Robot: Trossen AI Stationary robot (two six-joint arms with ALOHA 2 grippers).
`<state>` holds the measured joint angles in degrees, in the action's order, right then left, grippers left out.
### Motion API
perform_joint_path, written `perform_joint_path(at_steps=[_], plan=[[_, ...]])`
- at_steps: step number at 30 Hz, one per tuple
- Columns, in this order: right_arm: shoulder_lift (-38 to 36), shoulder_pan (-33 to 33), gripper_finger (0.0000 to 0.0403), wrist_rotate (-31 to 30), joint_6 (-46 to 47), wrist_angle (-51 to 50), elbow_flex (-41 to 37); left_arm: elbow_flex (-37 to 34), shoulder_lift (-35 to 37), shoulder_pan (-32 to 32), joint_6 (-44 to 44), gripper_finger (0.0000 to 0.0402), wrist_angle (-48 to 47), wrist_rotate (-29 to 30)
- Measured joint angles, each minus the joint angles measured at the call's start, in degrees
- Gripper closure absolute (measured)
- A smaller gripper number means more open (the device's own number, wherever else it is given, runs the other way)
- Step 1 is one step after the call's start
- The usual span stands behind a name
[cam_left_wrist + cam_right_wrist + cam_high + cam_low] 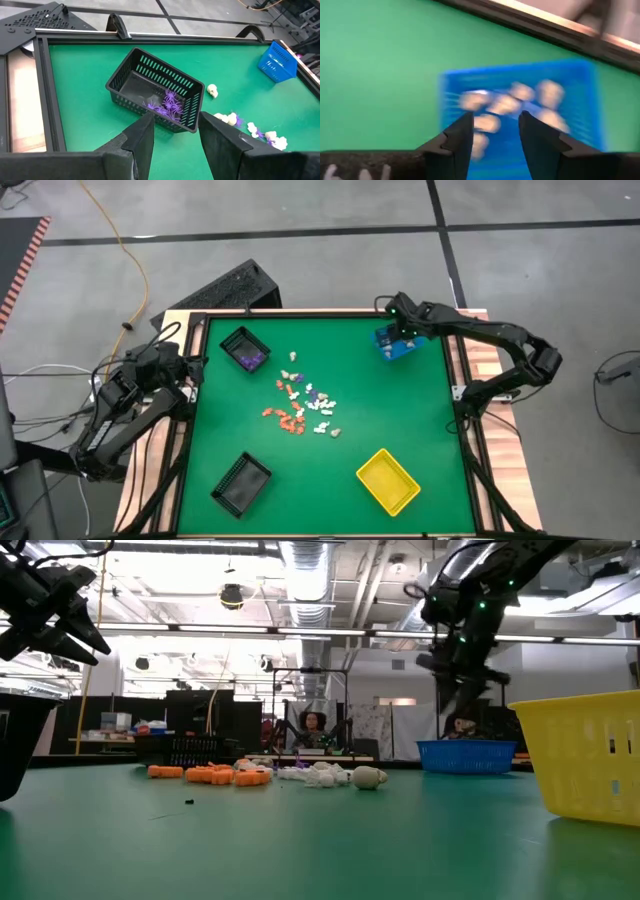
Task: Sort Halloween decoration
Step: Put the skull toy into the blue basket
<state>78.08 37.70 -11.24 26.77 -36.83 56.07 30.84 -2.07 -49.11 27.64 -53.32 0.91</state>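
Matt green felt-like table top (400, 410), pale wooden boards (505, 450) at its edge, perforated plastic bins, black (155, 92), blue (466, 755), yellow (590, 755)

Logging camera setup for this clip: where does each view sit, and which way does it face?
High: overhead, facing down; both arms visible.
Low: tabletop height, facing the room; right arm above the blue bin.
Left wrist: faces the black bin; left gripper open.
Right wrist: faces down into the blue bin; right gripper open.
Shared: blue bin, all views.

Overhead down, low level, wrists perhaps close
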Motion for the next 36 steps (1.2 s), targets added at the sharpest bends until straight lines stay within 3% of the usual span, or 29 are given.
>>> perform_joint_path(at_steps=[5, 8, 16, 22, 28, 36], plan=[[0.0, -4.78, 0.0212, 12.14, -5.32, 13.25, 0.02, 0.0, -0.01, 0.0, 0.0, 0.0258, 0.0, 0.0], [0.0, -10.34, 0.0215, 16.19, -10.68, 20.23, 0.09, -0.01, 0.0, 0.0, 0.0, 0.0258, 0.0, 0.0], [1.39, -27.73, 0.0218, 14.81, -19.7, 21.64, 0.11, -0.01, -0.01, -0.01, 0.0, 0.0258, -0.01, -0.04], [7.61, -39.2, 0.0217, 15.05, -23.4, 24.03, 0.09, -0.01, -0.01, -0.01, 0.01, 0.0258, -0.06, -0.05], [16.05, -44.43, 0.0217, 14.18, -24.02, 24.76, 1.6, -0.04, -0.1, 0.01, 0.0, 0.0258, -0.17, -0.02], [23.93, -46.58, 0.0217, 14.2, -29.05, 25.13, 5.45, -0.04, -0.1, -0.01, 0.0, 0.0258, -0.44, -0.07]])
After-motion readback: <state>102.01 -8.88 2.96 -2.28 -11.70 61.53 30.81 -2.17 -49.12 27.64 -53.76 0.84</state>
